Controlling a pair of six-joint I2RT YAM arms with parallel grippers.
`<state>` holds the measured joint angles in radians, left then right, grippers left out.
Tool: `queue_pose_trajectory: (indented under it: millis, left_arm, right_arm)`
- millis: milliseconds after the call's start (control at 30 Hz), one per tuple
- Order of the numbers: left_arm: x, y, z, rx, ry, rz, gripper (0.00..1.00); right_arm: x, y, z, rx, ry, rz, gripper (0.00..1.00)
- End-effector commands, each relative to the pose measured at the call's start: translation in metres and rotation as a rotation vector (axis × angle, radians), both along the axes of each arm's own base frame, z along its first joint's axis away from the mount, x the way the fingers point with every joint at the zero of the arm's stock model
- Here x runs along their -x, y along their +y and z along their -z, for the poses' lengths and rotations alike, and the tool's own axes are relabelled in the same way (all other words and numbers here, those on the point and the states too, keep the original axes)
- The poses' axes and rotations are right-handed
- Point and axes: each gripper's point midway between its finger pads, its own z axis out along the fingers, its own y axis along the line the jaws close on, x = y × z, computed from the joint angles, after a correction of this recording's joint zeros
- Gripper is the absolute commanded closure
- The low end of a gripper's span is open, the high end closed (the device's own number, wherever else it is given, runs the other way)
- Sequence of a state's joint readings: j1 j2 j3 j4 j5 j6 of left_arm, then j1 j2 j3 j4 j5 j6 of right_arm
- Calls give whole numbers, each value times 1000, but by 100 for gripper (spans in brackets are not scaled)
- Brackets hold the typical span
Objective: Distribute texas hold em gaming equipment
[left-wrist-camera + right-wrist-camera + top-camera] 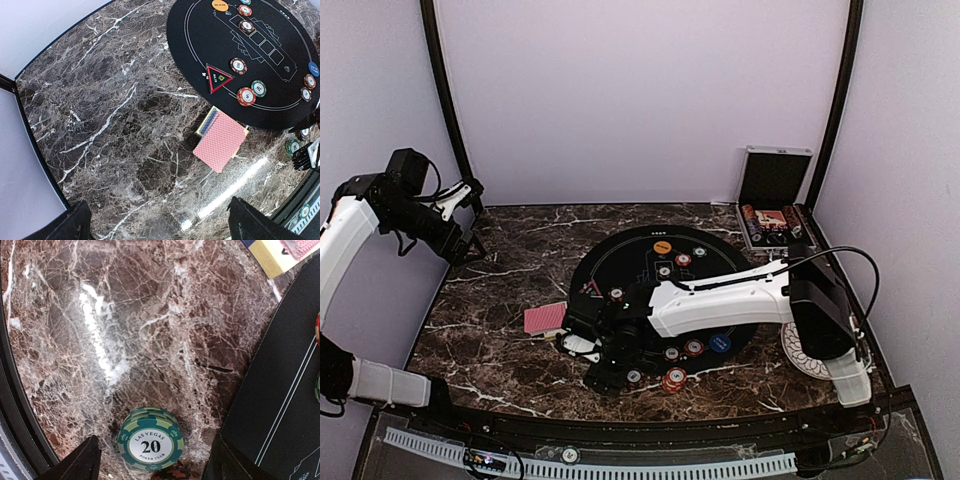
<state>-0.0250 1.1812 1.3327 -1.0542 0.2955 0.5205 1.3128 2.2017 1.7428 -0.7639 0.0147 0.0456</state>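
Right claw (156, 440) is hanging wide, either side of the green poker chips (150, 446) on the bench (125, 340); left claw (159, 202) is gaping wide.

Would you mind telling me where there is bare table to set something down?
The widest bare marble lies left of the black mat and the red-backed cards, out to the table's left edge. It is crowded on the mat, dotted with chips, and at the near edge around the green chip stack.
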Motion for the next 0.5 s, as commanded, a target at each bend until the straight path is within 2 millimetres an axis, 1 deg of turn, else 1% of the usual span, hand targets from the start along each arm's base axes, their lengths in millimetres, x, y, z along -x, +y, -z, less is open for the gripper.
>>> queue_pose_trajectory:
  millis: [0,167,467]
  left_arm:
    - [4,-4,-7,3,-15,22,1]
    - [4,-3,-10,-2,-22,21,1]
    - [3,-1,-10,-11,-27,16,1]
  right_arm:
    - [6,10,0,-18,3,-22,25]
    - [6,13,1,-26,3,-20,31]
    - [5,13,1,-29,3,-16,44]
